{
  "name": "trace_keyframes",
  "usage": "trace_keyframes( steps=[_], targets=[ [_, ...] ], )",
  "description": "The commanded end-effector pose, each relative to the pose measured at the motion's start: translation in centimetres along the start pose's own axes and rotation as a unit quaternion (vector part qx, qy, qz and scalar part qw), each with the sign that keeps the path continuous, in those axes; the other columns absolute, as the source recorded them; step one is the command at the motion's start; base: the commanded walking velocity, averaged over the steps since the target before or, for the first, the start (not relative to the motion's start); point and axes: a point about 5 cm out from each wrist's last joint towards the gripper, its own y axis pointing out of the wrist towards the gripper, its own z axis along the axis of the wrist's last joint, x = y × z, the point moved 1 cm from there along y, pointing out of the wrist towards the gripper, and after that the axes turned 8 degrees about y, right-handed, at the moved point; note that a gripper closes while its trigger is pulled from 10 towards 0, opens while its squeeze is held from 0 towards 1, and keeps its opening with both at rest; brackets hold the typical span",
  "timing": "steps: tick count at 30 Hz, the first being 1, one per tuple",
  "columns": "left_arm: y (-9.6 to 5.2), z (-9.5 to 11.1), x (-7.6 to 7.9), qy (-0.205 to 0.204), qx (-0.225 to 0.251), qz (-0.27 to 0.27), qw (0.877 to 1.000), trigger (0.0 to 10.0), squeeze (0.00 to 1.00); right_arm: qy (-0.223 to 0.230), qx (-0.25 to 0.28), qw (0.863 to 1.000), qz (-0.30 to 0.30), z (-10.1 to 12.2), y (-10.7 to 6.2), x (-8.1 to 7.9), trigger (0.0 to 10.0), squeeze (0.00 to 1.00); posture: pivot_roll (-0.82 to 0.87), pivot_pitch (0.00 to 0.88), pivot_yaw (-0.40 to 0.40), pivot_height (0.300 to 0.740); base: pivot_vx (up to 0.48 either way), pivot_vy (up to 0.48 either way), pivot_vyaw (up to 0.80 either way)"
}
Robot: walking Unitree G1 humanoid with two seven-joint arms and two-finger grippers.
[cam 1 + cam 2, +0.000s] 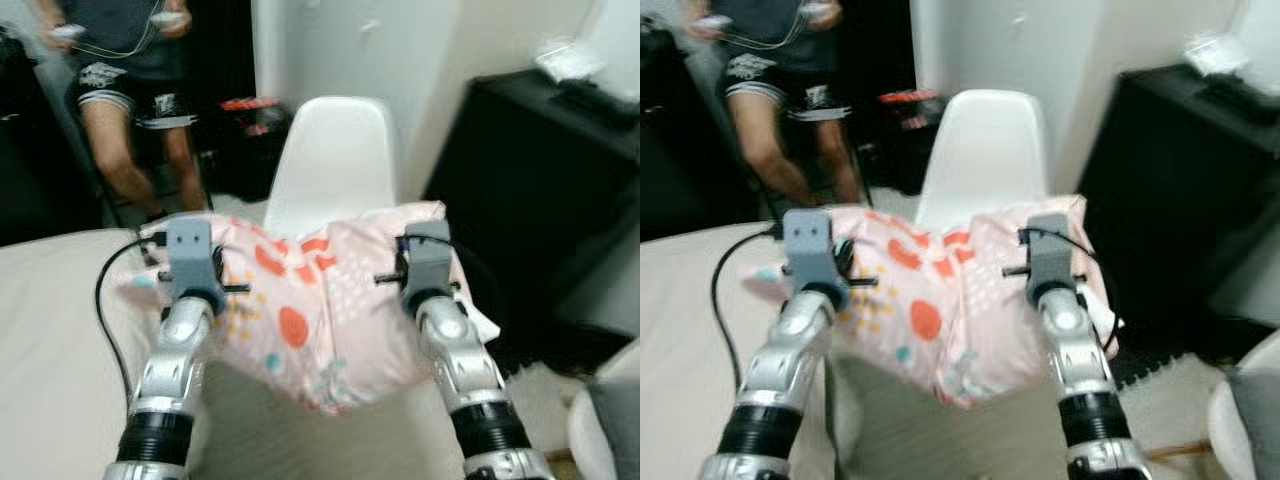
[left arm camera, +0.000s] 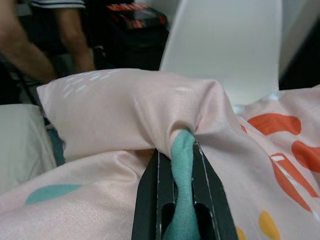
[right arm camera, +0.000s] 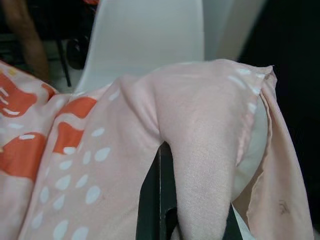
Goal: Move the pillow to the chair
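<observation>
**Caller:** The robot has the pillow (image 1: 300, 320) up in both arms, pink fabric with orange blobs and teal spots, hanging just in front of the white chair (image 1: 335, 160). The chair's shell back rises right behind the pillow's top edge.

**Analyst:** Look at the left gripper (image 2: 182, 150) from its wrist camera. The two black fingers (image 2: 150, 200) are pinched narrow on a fold of cloth, a teal strip squeezed between them, pink fabric bunched over the tips.

**Caller:** And the right gripper (image 3: 172, 160)?

**Analyst:** Same story. Its fingers are clamped on a thick pink fold near the pillow's corner, where the seam gapes and white filling peeks through. The chair stands beyond and to the left of that corner.

**Caller:** So each gripper holds one end, the pillow sagging between them, its lower edge drooping toward the robot, away from the chair.

**Analyst:** Around the chair: a black cabinet (image 1: 540, 190) just beside it on the robot's right, and a person (image 1: 130, 80) in dark shorts sitting behind it on the left, hands holding controllers.

**Caller:** A pale bed surface (image 1: 50, 340) lies to the left of the pillow, nearer the robot than the chair.
</observation>
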Motion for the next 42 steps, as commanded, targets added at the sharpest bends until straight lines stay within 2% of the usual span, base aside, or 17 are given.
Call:
trace_keyframes(
  steps=[1, 26, 35, 39, 42],
  targets=[
    [0.1, 0.8, 0.5, 0.003, 0.018, -0.010, 1.000, 10.0, 0.00, 0.002, 0.013, 1.000, 0.008, 0.5, 0.0, -0.3, 10.0, 0.00, 0.03, 0.067, 0.010, 0.740, 0.000, 0.000, -0.80],
    [0.2, 0.9, 0.6, 0.007, 0.017, -0.014, 1.000, 10.0, 0.00, 0.011, 0.005, 1.000, -0.002, 0.1, 0.1, -0.3, 10.0, 0.00, 0.04, 0.061, 0.020, 0.740, 0.000, 0.000, -0.80],
    [1.0, 1.4, 0.9, 0.011, 0.022, -0.029, 0.999, 10.0, 0.00, 0.000, 0.004, 1.000, 0.014, 0.4, 0.2, -0.8, 10.0, 0.00, 0.03, 0.015, 0.007, 0.740, 0.000, 0.000, -0.80],
    [1.1, 1.1, 1.1, 0.000, 0.013, -0.028, 1.000, 10.0, 0.00, 0.009, 0.004, 1.000, -0.005, 0.5, 0.2, 0.4, 10.0, 0.00, 0.03, 0.006, 0.017, 0.740, 0.000, 0.000, -0.80],
    [0.8, 0.4, 0.9, 0.011, -0.001, -0.026, 1.000, 10.0, 0.00, 0.025, 0.008, 0.999, -0.021, 0.8, 0.2, 0.7, 10.0, 0.00, 0.01, 0.003, 0.027, 0.740, 0.000, 0.000, -0.80]
  ],
)
